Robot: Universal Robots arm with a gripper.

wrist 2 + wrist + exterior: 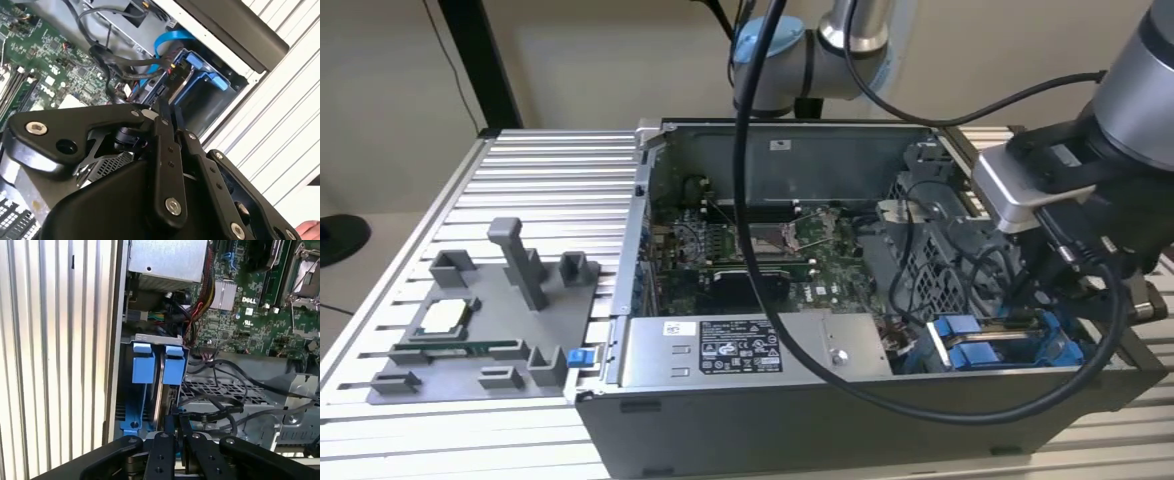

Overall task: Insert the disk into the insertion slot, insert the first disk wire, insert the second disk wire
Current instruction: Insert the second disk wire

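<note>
Ribbed aluminium table (534,160) carried the open case.
Arm bent down; gripper (175,422) fingers pressed together pinching a wire at the blue-framed disk (150,390).

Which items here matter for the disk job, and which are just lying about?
Job:
- disk in its blue carrier
- insertion slot
- gripper, at the disk's end

Lying about:
- power supply
- motherboard
- grey fixture tray

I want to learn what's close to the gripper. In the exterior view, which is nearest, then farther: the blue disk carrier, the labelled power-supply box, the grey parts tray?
1. Blue disk carrier, just below the gripper.
2. Power-supply box, toward the exterior view's left, inside the case.
3. Grey parts tray, farthest, outside the case at the exterior view's left.
</note>
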